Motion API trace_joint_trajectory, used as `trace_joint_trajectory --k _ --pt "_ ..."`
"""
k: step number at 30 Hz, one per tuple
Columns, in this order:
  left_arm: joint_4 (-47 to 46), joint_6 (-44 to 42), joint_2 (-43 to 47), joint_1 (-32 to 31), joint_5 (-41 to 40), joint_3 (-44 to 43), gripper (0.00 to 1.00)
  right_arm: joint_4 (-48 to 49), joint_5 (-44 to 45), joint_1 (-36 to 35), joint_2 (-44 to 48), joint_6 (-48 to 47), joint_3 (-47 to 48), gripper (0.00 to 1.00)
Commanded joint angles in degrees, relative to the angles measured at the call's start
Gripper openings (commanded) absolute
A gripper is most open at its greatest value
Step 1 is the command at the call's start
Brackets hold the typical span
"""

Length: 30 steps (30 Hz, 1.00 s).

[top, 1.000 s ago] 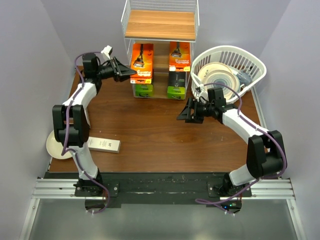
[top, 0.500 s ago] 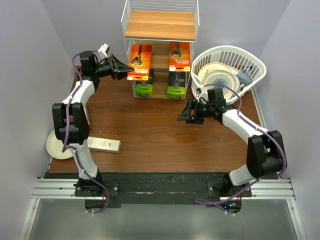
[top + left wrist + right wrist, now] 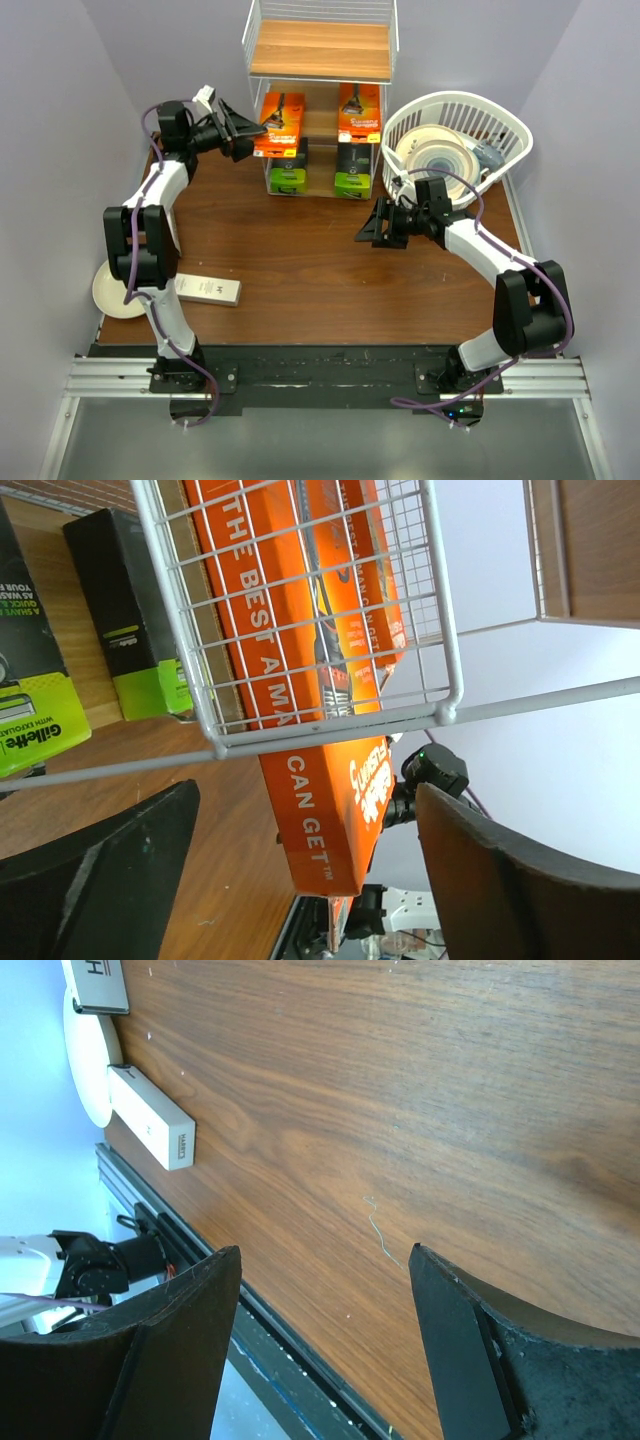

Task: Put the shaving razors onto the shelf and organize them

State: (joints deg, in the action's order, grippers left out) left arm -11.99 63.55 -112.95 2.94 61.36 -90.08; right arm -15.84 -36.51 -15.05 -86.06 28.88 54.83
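The shelf (image 3: 320,50) stands at the table's back, a white wire rack with wooden boards. On its middle tier stand two orange razor cards (image 3: 280,125) (image 3: 358,112). Below them lie two black boxes with lime ends (image 3: 288,178) (image 3: 352,172). My left gripper (image 3: 245,135) is open at the left card. In the left wrist view that card (image 3: 320,810) sits between the spread fingers (image 3: 110,880) with a gap on each side, partly behind the wire frame (image 3: 445,715). A slim white box (image 3: 208,290) lies at the front left. My right gripper (image 3: 368,228) hangs open over bare table, empty.
A white slotted basket (image 3: 505,125) holding cream plates (image 3: 440,155) stands at the back right. A cream plate (image 3: 112,292) lies by the white box at the front left. The right wrist view shows that box (image 3: 150,1130) and another box's end (image 3: 95,985).
My left gripper carried the orange card back into the shelf's middle tier, then opened and let it go. The right arm has not moved.
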Motion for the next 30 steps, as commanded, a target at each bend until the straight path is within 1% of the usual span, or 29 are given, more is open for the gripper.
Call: trace_joint_trajectory --k 1,3,5,8,9,10,12,13,14,16,17,18,19,20,21,22,23,24,25,26,29,30 --pt "-4.3 0.7 2.6 0.7 1.1 0.8 1.00 1.5 0.2 0.1 1.6 -0.5 0.1 0.73" --pt "-5.1 0.9 3.3 0.8 1.2 1.3 1.00 1.4 0.3 0.1 1.8 -0.5 -0.2 0.73" --pt "-3.8 -0.3 4.4 1.0 1.1 2.2 1.00 1.3 0.3 0.0 1.9 -0.6 -0.3 0.73" --pt "-2.3 -1.2 7.2 2.7 1.7 5.5 1.00 1.2 0.2 0.3 2.6 -0.7 -0.5 0.73" --pt "-1.8 -1.6 8.3 4.3 2.0 6.8 1.00 1.1 0.2 0.4 3.0 -0.8 -0.7 0.73" --pt "-1.5 -2.3 9.6 5.2 2.5 10.1 1.00 1.1 0.2 0.6 3.2 -0.8 -0.9 0.73" --pt "-0.2 -3.3 14.2 8.5 2.9 13.9 1.00 1.0 0.4 1.2 3.6 -0.8 -1.5 0.73" --pt "0.0 -4.5 17.5 9.5 3.2 17.5 1.00 1.0 0.3 1.3 3.9 -0.8 -1.7 0.73" --pt "1.8 -5.9 19.1 10.8 3.3 18.9 1.00 1.0 0.3 1.7 4.1 -0.7 -2.0 0.73" --pt "9.0 -18.8 23.8 10.9 0.7 18.8 1.00 1.4 0.1 2.4 4.4 0.5 -2.8 0.75" --pt "19.4 -24.4 25.4 8.9 -1.3 17.9 1.00 1.4 0.2 2.8 4.5 0.6 -3.0 0.75" --pt "23.2 -30.0 27.0 7.2 -3.3 17.1 1.00 1.4 0.2 3.0 4.5 0.5 -3.2 0.75" --pt "26.6 -40.9 29.9 4.9 -9.6 15.3 0.98 1.4 0.4 3.2 4.6 0.0 -3.3 0.75" --pt "31.4 -45.3 31.3 -0.3 -13.3 15.0 0.90 1.2 0.8 3.4 4.7 -0.1 -3.4 0.75" --pt "31.9 -48.1 32.6 -2.4 -19.9 15.2 0.79 1.3 1.1 3.5 4.5 -0.1 -3.5 0.75" --pt "31.6 -49.4 35.0 -4.9 -22.8 16.7 0.45 1.2 1.4 3.6 4.5 -0.2 -3.6 0.75" --pt "29.7 -48.2 35.8 -7.5 -25.3 17.7 0.21 1.2 1.7 3.6 4.3 -0.3 -3.6 0.75" --pt "28.9 -47.0 36.4 -8.3 -29.1 18.4 0.00 1.4 2.0 3.8 4.3 -0.3 -3.7 0.75" --pt "28.9 -44.2 36.6 -8.8 -30.5 18.9 0.00 1.4 2.1 3.8 4.2 -0.3 -3.8 0.75" --pt "28.2 -43.3 36.6 -9.4 -31.1 19.0 0.00 1.6 2.1 3.8 4.1 -0.2 -3.9 0.76" --pt "29.6 -44.6 35.3 -12.2 -37.0 16.9 0.00 1.9 2.1 3.9 4.1 -0.1 -4.2 0.75" --pt "30.4 -45.9 34.6 -12.7 -40.3 14.9 0.00 2.0 2.1 3.9 4.3 -0.1 -4.4 0.75"
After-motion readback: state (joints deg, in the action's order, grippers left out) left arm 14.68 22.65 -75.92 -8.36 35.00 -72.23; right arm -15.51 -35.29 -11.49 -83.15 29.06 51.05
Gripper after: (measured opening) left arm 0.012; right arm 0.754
